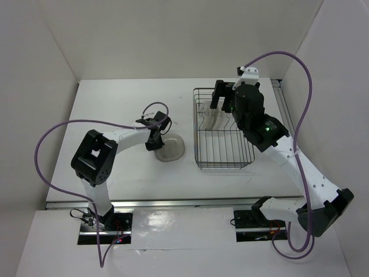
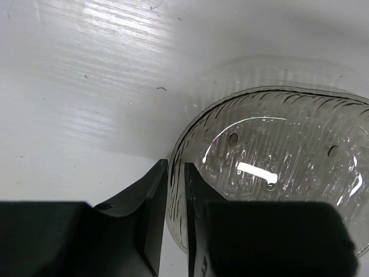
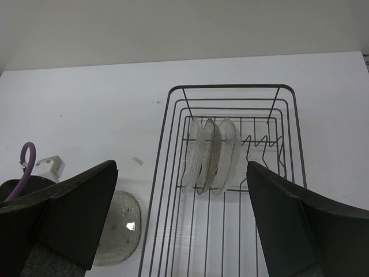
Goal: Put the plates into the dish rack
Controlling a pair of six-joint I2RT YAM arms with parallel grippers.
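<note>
A greyish-tan speckled plate [image 1: 172, 148] lies flat on the white table, left of the dish rack [image 1: 245, 151]. My left gripper [image 1: 156, 140] is closing on the plate's left rim; in the left wrist view the fingers [image 2: 154, 196] straddle the ribbed edge of the plate [image 2: 277, 167]. Three plates [image 1: 210, 120] stand upright in the prongs at the rack's far left; they also show in the right wrist view [image 3: 212, 154]. My right gripper [image 1: 223, 103] hangs open and empty above the rack's far end [image 3: 181, 168], with the rack [image 3: 158, 190] below it.
White walls close in the table at the back and on both sides. The rack's near half and right side hold only wire and prongs [image 3: 262, 144]. A purple cable [image 1: 57, 130] loops off the left arm and another [image 1: 300, 75] off the right.
</note>
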